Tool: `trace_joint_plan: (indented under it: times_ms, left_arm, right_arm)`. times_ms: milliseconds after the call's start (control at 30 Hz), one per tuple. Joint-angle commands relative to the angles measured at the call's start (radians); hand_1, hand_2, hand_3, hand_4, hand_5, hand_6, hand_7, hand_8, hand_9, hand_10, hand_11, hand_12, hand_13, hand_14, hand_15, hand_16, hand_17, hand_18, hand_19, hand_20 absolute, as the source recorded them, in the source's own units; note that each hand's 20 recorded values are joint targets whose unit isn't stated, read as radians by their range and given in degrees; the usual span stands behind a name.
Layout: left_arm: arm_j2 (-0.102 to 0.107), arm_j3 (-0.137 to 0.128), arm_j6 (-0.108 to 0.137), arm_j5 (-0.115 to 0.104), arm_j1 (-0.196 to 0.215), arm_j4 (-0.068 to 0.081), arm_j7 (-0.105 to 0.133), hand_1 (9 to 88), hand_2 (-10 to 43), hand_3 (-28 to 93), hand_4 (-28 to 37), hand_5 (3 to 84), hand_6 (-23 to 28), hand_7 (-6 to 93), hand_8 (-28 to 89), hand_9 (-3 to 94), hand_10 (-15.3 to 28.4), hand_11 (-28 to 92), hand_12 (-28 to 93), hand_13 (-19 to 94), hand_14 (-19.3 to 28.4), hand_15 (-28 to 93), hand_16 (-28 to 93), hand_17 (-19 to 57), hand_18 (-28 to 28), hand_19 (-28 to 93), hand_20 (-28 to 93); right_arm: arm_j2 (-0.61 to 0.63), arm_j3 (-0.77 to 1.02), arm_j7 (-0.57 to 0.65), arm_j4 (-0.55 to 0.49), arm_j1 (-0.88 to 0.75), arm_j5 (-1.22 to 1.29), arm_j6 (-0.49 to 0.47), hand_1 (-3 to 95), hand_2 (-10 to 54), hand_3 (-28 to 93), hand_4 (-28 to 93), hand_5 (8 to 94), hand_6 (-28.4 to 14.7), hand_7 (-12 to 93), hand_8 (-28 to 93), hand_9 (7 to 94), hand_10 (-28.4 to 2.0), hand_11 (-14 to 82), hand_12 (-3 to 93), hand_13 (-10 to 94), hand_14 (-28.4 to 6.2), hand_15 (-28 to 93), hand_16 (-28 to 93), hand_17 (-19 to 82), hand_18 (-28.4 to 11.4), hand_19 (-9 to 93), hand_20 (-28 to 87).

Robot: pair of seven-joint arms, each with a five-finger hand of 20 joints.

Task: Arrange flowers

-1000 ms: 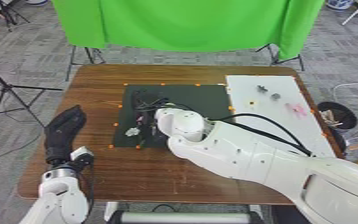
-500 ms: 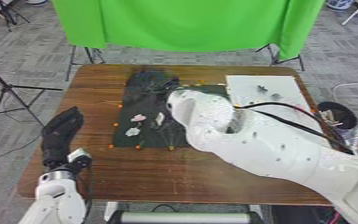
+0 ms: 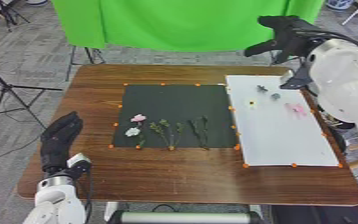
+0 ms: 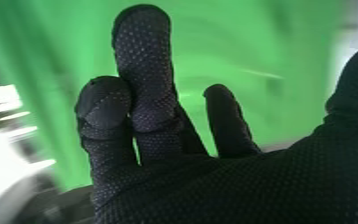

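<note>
The right hand (image 3: 291,41) was raised at the upper right of the frame, its fingers spread and nothing between them; the left hand (image 3: 60,134) lay at the left, fingers extended and empty. The pink flower (image 3: 138,118) and white flower (image 3: 132,132) sat at the lower left of the dark mat (image 3: 167,100), with green sprigs (image 3: 165,131) beside them and dark stems (image 3: 198,131) nearer its right edge. On the white board (image 3: 286,145), right of centre, were a small yellow flower (image 3: 252,103) and a pink bloom (image 3: 297,109). The step seemed to be choosing the next piece. Doing it well likely called for coming down steeply over one stem, pinching it lightly below the petals, and lifting straight up, so neighbouring sprigs neither snagged nor slid.
</note>
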Motion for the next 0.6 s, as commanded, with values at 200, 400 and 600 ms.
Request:
trace_joint_plan:
  times_ms: [200,400,600]
  left_arm:
    - [-0.026,-0.008,-0.016,0.010,0.011,0.005,-0.008,48.9,6.8,71,-12.9,51.8,1.6,23.9,-1,45.4,11.8,27,10,41,11.9,22,-3,23.5,10.4,9,32]
    - [-0.034,0.004,-0.019,0.014,0.000,0.011,-0.012,49.0,7.0,71,-13.2,52.1,1.7,23.7,0,46.2,11.8,26,10,41,12.0,21,-4,23.7,10.4,8,32]
    - [-0.036,0.010,-0.016,0.019,-0.001,0.012,-0.017,49.0,7.1,71,-13.2,52.4,1.8,23.5,0,46.6,12.0,26,10,42,11.9,21,-4,23.8,10.4,8,32]
  right_arm:
    - [0.054,-0.001,0.109,0.215,-0.202,-0.090,0.079,12.7,-9.5,58,-24,32.9,-3.9,1,-3,37.1,-23.4,3.1,11.6,77,-11.8,58,23,49,-20.7,87,44]
    - [0.034,-0.001,0.131,0.263,-0.249,-0.102,0.111,14.4,-9.5,60,-22,36.3,-3.5,4,-4,42.1,-22.1,4.4,11.9,79,-10.4,59,23,52,-20.0,90,43]
    - [0.015,-0.024,0.137,0.278,-0.281,-0.115,0.132,16.7,-9.5,61,-21,39.2,-3.2,6,-5,48.3,-20.8,5.8,12.5,80,-9.4,60,24,53,-19.6,91,41]
